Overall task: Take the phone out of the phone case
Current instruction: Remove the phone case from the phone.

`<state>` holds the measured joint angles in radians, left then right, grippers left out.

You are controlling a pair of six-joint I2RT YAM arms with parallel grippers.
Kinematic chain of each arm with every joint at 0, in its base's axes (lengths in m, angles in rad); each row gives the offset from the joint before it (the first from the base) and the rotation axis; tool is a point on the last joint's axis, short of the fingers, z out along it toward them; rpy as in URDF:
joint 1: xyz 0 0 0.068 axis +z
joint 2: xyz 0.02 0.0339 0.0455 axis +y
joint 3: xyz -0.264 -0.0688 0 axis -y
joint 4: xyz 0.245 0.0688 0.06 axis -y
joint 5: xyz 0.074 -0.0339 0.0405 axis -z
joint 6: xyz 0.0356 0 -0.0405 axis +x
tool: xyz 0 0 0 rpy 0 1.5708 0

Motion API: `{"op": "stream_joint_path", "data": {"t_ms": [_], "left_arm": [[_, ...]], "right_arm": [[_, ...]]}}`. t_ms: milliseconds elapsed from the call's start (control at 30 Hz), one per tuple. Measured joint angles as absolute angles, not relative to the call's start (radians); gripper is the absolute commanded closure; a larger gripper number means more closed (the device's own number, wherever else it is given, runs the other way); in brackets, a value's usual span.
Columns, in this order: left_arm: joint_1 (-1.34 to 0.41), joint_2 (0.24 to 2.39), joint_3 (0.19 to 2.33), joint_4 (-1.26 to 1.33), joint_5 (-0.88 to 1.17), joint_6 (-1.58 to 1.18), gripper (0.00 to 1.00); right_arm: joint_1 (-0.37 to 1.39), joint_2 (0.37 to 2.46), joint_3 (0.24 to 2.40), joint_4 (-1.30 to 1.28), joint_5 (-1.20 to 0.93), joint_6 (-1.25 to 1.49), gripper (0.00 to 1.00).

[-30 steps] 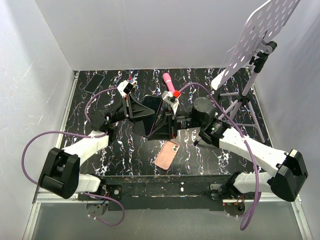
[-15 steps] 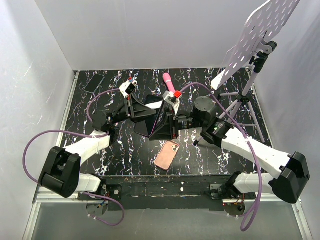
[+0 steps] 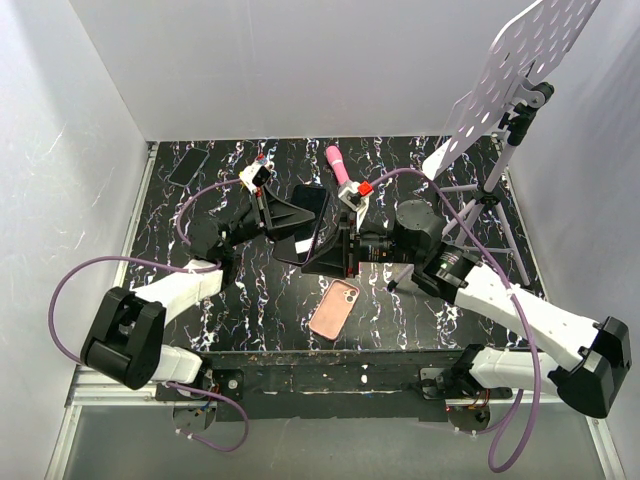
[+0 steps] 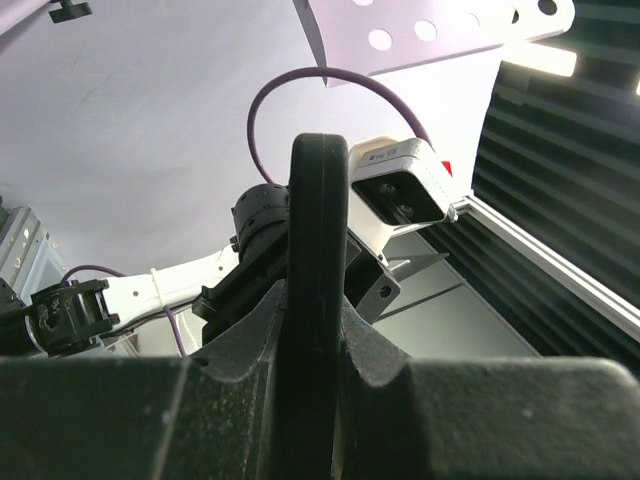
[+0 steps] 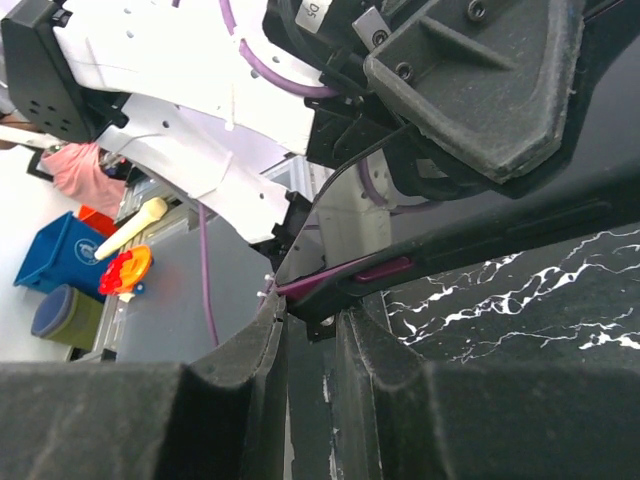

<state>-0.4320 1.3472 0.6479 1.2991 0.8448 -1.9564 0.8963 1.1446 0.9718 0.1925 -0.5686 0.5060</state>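
Two grippers used: phone [image 3: 308,222] pinched tight by left gripper [image 3: 290,213] and right gripper [image 3: 336,252], above bench [image 3: 400,320]. Phone case [image 3: 335,308] not yet off phone. Next: phone to be pulled out of case.

A robot lab cell: white enclosure walls [image 3: 80,120], marbled black table [image 3: 220,160] (perforated panel [image 3: 510,70] on a tripod [image 3: 490,210])

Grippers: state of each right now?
Left gripper: closed on the phone.
Right gripper: closed on the phone's other edge.
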Motion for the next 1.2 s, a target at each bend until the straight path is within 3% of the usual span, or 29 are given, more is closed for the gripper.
{"op": "stream_joint_path", "data": {"t_ms": [633, 967, 1200], "left_arm": [[-0.432, 1.369, 0.686, 1.250, 0.800, -1.955, 1.00], [-0.432, 1.369, 0.702, 1.218, 0.795, -1.934, 1.00], [-0.432, 1.369, 0.694, 1.220, 0.755, -1.933, 1.00]], "right_arm": [[0.861, 1.145, 0.966, 0.189, -0.523, 0.477, 0.99], [0.811, 1.193, 0.934, 0.289, -0.600, 0.560, 0.99], [0.799, 1.211, 0.915, 0.383, -0.608, 0.782, 0.97]]}}
